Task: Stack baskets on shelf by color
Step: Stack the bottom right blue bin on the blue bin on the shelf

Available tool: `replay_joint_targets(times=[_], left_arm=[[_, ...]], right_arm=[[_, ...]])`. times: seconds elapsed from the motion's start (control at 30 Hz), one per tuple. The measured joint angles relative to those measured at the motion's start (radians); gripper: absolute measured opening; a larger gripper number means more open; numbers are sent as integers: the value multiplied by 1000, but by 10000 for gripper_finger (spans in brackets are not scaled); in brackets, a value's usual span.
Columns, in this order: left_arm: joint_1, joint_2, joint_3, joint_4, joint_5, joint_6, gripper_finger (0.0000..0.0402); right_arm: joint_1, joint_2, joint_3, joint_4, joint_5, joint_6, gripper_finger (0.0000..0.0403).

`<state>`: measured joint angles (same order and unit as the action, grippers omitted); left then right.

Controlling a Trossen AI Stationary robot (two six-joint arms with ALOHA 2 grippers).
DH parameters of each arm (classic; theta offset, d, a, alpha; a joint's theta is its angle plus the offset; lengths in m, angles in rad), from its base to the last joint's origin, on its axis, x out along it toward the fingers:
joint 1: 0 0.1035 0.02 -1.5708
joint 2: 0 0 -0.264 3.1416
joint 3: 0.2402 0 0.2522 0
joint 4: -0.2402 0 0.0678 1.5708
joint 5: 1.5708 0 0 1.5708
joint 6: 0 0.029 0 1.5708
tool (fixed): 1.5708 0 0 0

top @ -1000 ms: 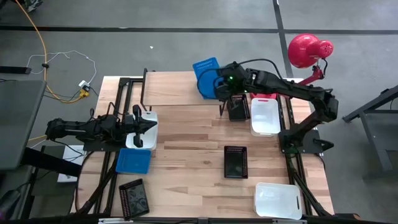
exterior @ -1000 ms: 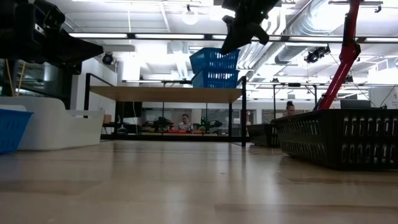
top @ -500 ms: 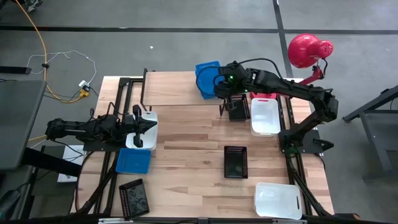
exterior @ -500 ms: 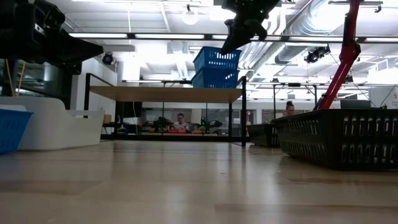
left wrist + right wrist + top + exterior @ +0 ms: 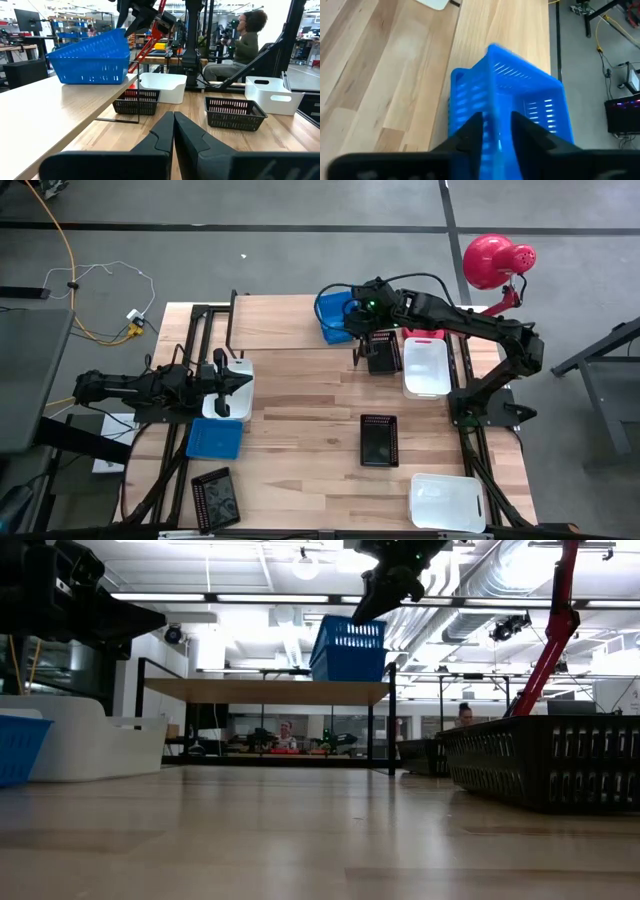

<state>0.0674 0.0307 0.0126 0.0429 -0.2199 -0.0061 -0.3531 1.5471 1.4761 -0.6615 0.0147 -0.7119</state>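
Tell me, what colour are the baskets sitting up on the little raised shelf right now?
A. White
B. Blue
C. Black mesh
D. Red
B. The only baskets on the shelf are the blue baskets, nested at its right end; the white basket and the black mesh basket sit on the tabletop.

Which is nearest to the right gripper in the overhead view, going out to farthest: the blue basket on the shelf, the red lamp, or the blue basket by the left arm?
From the right gripper:
1. Blue basket on the shelf, right beneath it.
2. Red lamp, off the table's far right corner.
3. Blue basket by the left arm, near left.
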Motion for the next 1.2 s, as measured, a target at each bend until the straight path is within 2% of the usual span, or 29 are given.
replay_joint_targets(times=[0.23, 0.37, 0.47, 0.57, 0.67, 0.77, 0.87, 0.9, 1.07, 1.2], left_arm=[[0, 0, 0, 0, 0, 0, 1], [0, 0, 0, 0, 0, 0, 1], [0, 0, 0, 0, 0, 1, 1], [0, 0, 0, 0, 0, 0, 1], [0, 0, 0, 0, 0, 0, 1], [0, 0, 0, 0, 0, 0, 1], [0, 0, 0, 0, 0, 1, 1], [0, 0, 0, 0, 0, 1, 1], [0, 0, 0, 0, 0, 0, 1], [0, 0, 0, 0, 0, 0, 1]], right_arm=[[14, 1, 58, -1, 66, 4, 180], [13, 0, 122, -71, 106, 76, 199], [13, 0, 150, -131, 66, 113, 199], [13, 0, 151, -162, 10, 160, 187], [13, -2, 123, -181, 6, 182, 159], [-2, -25, 69, -197, 61, 174, 104], [-36, -65, 24, -172, 67, 194, 27], [-48, -73, 4, -164, 73, 205, 14], [-75, -104, -110, -77, 211, 223, 16], [-74, -100, -174, -21, 223, 218, 5]])
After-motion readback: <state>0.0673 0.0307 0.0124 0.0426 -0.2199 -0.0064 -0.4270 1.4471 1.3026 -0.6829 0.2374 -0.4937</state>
